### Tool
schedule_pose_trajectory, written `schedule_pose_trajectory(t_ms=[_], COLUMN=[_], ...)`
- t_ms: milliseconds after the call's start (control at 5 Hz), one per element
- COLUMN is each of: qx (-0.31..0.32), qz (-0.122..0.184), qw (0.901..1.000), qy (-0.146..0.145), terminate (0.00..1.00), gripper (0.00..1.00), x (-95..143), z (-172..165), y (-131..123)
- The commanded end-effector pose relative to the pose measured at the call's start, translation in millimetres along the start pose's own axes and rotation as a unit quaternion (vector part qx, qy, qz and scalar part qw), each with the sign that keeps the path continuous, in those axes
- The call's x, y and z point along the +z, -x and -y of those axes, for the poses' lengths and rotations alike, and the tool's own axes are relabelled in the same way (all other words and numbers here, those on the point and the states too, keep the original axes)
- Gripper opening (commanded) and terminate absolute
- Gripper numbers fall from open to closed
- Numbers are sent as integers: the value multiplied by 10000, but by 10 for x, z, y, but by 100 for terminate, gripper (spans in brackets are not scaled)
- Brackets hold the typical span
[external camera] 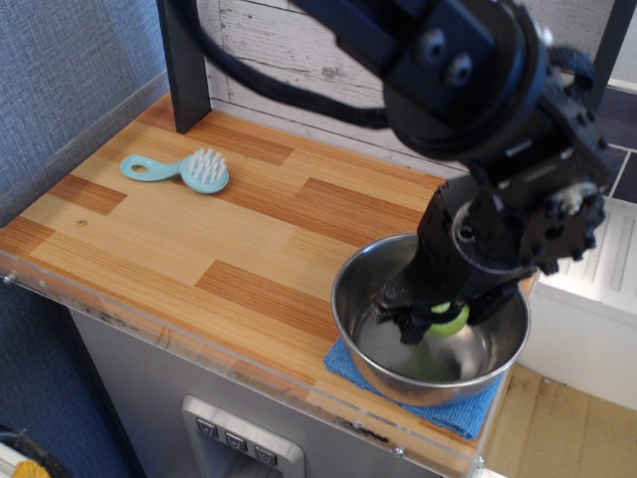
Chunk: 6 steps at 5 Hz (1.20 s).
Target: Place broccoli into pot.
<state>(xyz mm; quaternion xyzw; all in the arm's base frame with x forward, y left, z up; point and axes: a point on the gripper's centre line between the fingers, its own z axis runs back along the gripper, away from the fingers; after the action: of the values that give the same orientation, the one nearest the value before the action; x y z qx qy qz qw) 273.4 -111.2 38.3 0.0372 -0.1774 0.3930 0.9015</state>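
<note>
While low inside the pot [370, 287] | hand [430, 324] pinches broccoli [449, 319] between its fingers

My arm comes in from the top of the shot and angles steeply down, wrist bent forward. The gripper [430, 321] sits low, fingers pointing down and clamped around something small. Big black wrist housing blocks most of the fingers for me.

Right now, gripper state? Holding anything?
Gripper: closed on the broccoli, lowered inside the pot; not released yet.
</note>
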Motion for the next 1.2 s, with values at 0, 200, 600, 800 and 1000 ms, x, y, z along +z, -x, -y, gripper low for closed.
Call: schedule_pose_trajectory(t_ms=[0, 200, 600, 800, 1000], qx=[-65, -97, -77, -10, -54], qz=[-57, -56, 26, 150, 433], qw=[9999, 9999, 9999, 9995, 9985], qy=[115, 73, 153, 284, 328], terminate=[0, 0, 0, 0, 0], gripper=[0, 100, 100, 100, 100], x=[6, 63, 159, 326, 637], z=[-37, -44, -168, -134, -1], y=[30, 4, -75, -197, -330])
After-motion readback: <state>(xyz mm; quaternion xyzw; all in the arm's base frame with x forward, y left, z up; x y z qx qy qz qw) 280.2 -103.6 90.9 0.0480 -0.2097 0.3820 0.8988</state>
